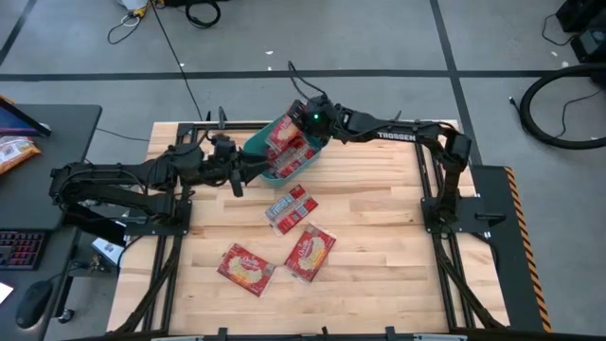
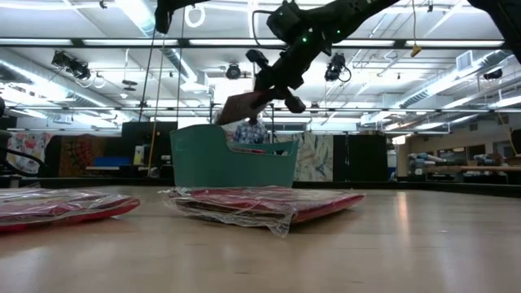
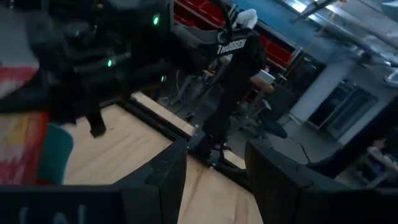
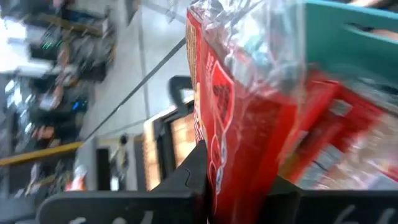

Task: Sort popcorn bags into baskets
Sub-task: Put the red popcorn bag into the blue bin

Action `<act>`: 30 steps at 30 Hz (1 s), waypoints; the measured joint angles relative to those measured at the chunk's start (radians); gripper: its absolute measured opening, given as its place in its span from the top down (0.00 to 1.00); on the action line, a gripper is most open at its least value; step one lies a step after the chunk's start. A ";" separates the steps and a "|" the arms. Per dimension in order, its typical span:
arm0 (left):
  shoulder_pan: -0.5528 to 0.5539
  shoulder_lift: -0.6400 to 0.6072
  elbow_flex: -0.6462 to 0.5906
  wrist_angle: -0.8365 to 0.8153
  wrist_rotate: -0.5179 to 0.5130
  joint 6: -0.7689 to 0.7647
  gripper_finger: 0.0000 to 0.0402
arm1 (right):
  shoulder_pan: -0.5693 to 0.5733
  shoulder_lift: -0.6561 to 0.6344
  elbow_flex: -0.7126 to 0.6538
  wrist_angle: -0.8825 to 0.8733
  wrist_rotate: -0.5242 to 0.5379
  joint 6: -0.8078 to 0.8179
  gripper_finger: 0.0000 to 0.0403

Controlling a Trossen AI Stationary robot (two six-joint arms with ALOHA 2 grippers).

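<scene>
we see two arms built of dark, near-black segments on black frame mounts. the right arm (image 1: 398,131) carries white "trossen" lettering along its link, a small green light glows near its wrist, and thin black cables loop above it. the left arm (image 1: 142,175) looks matte and boxy. each wrist ends in two flat, dark, squared fingers (image 3: 163,180).

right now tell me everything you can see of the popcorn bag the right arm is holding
The held popcorn bag is a flat red packet in clear crinkly wrap with pale printing. The right gripper pinches one edge between its dark fingers, shut on it. It hangs tilted above the teal tub, at the table's far edge, over other red packets already inside, apparently touching only the fingers.
</scene>
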 joint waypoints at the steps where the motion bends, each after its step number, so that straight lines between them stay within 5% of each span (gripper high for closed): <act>1: 0.000 0.000 0.000 0.007 0.007 0.021 0.58 | 0.009 0.000 0.000 -0.007 0.027 0.018 0.91; 14: 0.002 0.000 0.000 0.097 0.011 0.286 0.58 | 0.070 0.115 0.000 0.021 0.151 0.310 0.91; 30: -0.003 0.000 0.000 0.098 0.015 0.393 0.58 | 0.055 0.177 0.000 0.078 0.138 0.313 0.80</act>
